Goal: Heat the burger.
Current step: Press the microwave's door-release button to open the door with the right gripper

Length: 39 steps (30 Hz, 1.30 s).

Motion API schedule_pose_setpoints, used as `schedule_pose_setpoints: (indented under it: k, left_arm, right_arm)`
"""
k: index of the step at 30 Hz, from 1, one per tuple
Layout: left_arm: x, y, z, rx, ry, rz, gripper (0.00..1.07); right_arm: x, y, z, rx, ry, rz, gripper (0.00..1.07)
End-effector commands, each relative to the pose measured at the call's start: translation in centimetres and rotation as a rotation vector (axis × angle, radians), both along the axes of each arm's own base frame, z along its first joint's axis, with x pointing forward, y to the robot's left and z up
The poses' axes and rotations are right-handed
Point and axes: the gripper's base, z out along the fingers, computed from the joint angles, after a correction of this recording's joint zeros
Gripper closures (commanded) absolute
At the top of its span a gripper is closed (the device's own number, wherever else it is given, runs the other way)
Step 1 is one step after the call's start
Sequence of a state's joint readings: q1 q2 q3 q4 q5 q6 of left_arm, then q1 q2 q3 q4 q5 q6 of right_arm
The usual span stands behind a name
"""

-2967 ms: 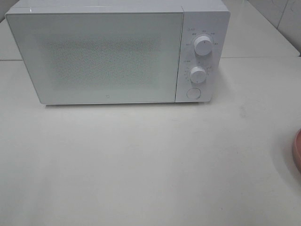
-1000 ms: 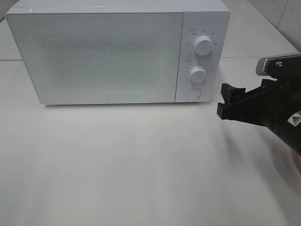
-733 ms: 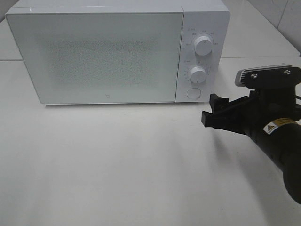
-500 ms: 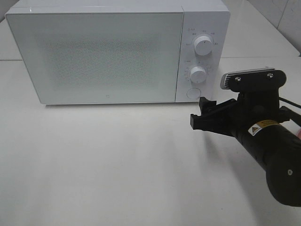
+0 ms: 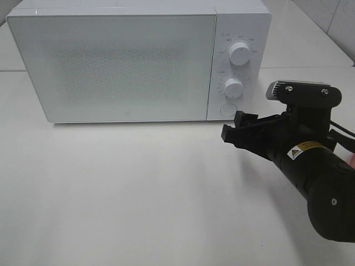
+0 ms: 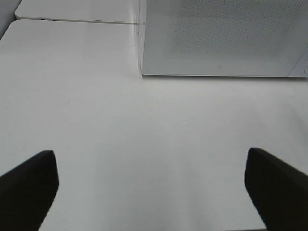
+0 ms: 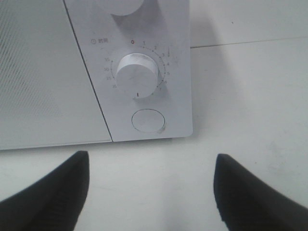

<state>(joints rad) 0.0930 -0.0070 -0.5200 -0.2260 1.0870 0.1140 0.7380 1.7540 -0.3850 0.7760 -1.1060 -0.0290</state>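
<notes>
The burger is out of view in every frame. A white microwave [image 5: 111, 66] stands at the back of the table with its door closed. My right gripper [image 5: 233, 128] hovers just in front of the microwave's lower right corner, pointing at the control panel. In the right wrist view the right gripper [image 7: 151, 187] is open and empty, and the round button [image 7: 148, 121] sits between its fingers' line of sight. My left gripper [image 6: 151, 187] is open and empty over bare table, facing the microwave's left front corner [image 6: 142, 72].
The control panel carries an upper knob [image 5: 239, 54], a lower timer knob [image 5: 233, 88] and the round button [image 5: 228, 110]. A sliver of pink shows at the right edge [image 5: 351, 159] behind the right arm. White table [image 5: 138, 188] stretches in front of the microwave.
The right arm entered from the right and moved left toward the microwave's control panel; its tips now sit slightly higher, closer to the button. The left side shows nothing new.
</notes>
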Motion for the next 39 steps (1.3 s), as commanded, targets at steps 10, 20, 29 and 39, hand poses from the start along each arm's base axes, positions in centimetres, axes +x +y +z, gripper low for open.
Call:
schedule_pose_setpoints:
  k: [10,20,29,39]
  left_arm:
    - [-0.3,0.0,0.0,-0.002,-0.034,-0.003,0.09]
    - [-0.3,0.0,0.0,-0.002,-0.034,-0.003,0.09]
    - [-0.3,0.0,0.0,-0.002,-0.034,-0.003,0.09]
    - [-0.3,0.0,0.0,-0.002,-0.034,-0.003,0.09]
  right_arm:
    - [0.2,0.2,0.3,0.709,0.022,-0.246,0.75]
    - [0.2,0.2,0.3,1.172,0.050,-0.410,0.95]
    - [0.1,0.0,0.0,1.240,0.069,-0.475,1.07]
    - [1.0,0.7,-1.4,1.238,0.087,-0.520,1.07]
